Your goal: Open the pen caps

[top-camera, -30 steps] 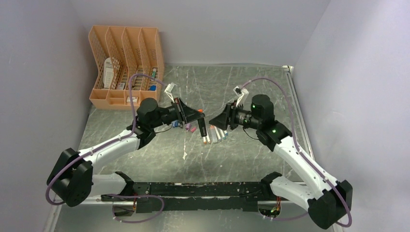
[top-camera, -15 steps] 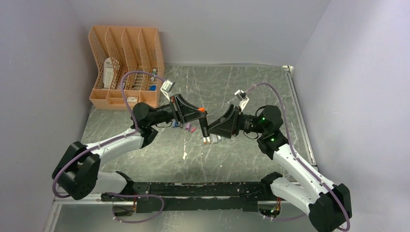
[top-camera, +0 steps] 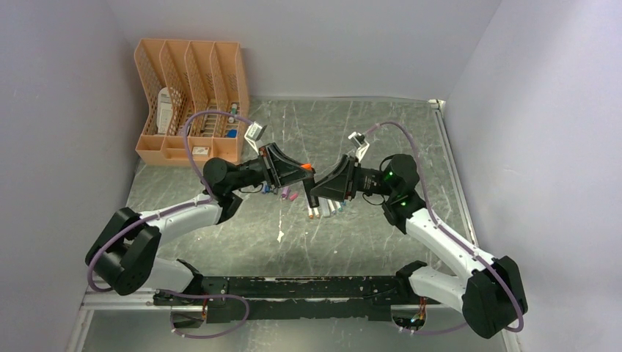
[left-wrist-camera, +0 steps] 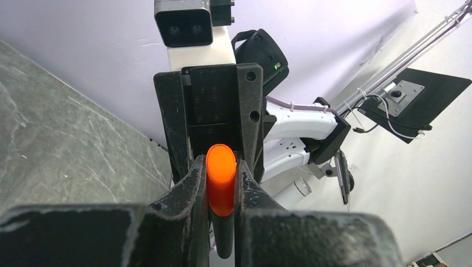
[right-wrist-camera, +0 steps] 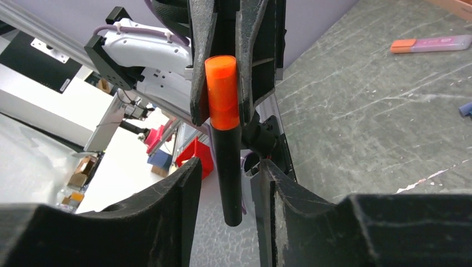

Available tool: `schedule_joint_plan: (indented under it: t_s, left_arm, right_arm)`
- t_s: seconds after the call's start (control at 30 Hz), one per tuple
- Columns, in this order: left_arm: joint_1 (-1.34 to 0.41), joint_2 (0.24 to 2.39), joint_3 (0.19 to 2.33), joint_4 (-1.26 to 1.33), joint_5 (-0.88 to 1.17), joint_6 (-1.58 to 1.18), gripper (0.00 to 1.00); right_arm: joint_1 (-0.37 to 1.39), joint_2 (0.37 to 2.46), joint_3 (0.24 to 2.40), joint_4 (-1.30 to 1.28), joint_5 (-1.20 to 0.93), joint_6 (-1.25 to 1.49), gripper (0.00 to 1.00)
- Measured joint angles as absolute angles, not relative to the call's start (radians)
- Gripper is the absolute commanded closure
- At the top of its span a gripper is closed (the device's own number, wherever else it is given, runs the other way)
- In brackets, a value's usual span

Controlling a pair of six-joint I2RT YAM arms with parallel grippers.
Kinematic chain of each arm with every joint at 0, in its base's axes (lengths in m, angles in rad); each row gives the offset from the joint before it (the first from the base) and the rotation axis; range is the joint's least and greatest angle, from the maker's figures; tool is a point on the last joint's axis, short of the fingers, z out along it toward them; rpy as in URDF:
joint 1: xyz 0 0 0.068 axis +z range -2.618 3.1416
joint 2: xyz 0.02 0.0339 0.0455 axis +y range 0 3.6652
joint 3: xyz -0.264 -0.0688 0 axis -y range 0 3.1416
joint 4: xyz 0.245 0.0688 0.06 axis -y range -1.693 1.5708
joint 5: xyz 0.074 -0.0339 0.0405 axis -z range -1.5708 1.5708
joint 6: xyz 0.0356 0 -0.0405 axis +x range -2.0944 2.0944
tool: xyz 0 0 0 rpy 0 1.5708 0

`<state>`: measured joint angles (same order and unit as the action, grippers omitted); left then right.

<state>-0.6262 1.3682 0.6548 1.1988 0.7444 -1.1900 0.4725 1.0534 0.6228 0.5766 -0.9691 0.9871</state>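
I logged one grey marbled table (top-camera: 381, 235), carrying: pens (top-camera: 331, 207) rowed just under the right gripper (top-camera: 313, 193); loose pen caps (top-camera: 288, 193) below the left gripper (top-camera: 308, 171); orange file rack (top-camera: 189, 103) well behind it.

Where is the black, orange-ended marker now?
Top view, mid-air at centre: the black marker is gripped at its orange end by the left end effector, its body between the right end effector's open fingers.

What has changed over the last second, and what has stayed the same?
The right pincer swung left toward the left pincer and now straddles the black marker, jaws open. The left pincer kept its grip on the orange end; the loose pens stayed put.
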Motion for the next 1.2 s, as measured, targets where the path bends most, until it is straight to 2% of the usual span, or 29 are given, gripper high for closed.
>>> schedule_joint_plan:
  t_s: [0.17, 0.27, 0.3, 0.37, 0.43, 0.57, 0.6, 0.77, 0.83, 0.93, 1.07, 1.13, 1.2]
  left_arm:
    - [-0.638, 1.390, 0.655, 1.210, 0.735, -1.190, 0.93]
    - [-0.647, 1.399, 0.655, 1.208, 0.726, -1.188, 0.92]
    - [-0.649, 1.399, 0.655, 1.208, 0.724, -1.187, 0.89]
    - [-0.649, 1.397, 0.655, 1.202, 0.723, -1.182, 0.71]
    - [-0.649, 1.389, 0.656, 1.179, 0.720, -1.166, 0.61]
    - [-0.652, 1.363, 0.670, 1.084, 0.701, -1.104, 0.58]
    - [-0.653, 1.356, 0.676, 1.059, 0.698, -1.090, 0.60]
    - [-0.654, 1.339, 0.696, 0.960, 0.688, -1.044, 0.88]
    - [-0.654, 1.339, 0.700, 0.938, 0.686, -1.040, 0.91]
    - [-0.655, 1.339, 0.706, 0.915, 0.686, -1.035, 0.86]
    - [-0.656, 1.339, 0.714, 0.881, 0.688, -1.020, 0.63]
    - [-0.656, 1.338, 0.715, 0.866, 0.689, -1.006, 0.57]
    - [-0.657, 1.338, 0.715, 0.854, 0.691, -0.997, 0.55]
  right_arm:
    - [0.482, 1.079, 0.631, 0.581, -0.953, 0.986, 0.74]
    - [0.491, 1.089, 0.636, 0.587, -0.947, 0.983, 0.87]
    - [0.496, 1.092, 0.636, 0.588, -0.943, 0.981, 0.92]
    - [0.500, 1.096, 0.637, 0.590, -0.941, 0.974, 1.00]
    - [0.500, 1.097, 0.640, 0.577, -0.936, 0.961, 1.00]
    - [0.516, 1.098, 0.655, 0.516, -0.931, 0.922, 1.00]
    - [0.518, 1.098, 0.657, 0.501, -0.931, 0.915, 1.00]
    - [0.519, 1.097, 0.658, 0.445, -0.928, 0.871, 1.00]
    - [0.519, 1.098, 0.658, 0.432, -0.928, 0.857, 1.00]
    - [0.519, 1.098, 0.658, 0.419, -0.926, 0.847, 1.00]
    - [0.518, 1.098, 0.658, 0.405, -0.924, 0.840, 1.00]
    - [0.518, 1.098, 0.659, 0.397, -0.925, 0.837, 1.00]
    - [0.518, 1.102, 0.662, 0.388, -0.923, 0.837, 1.00]
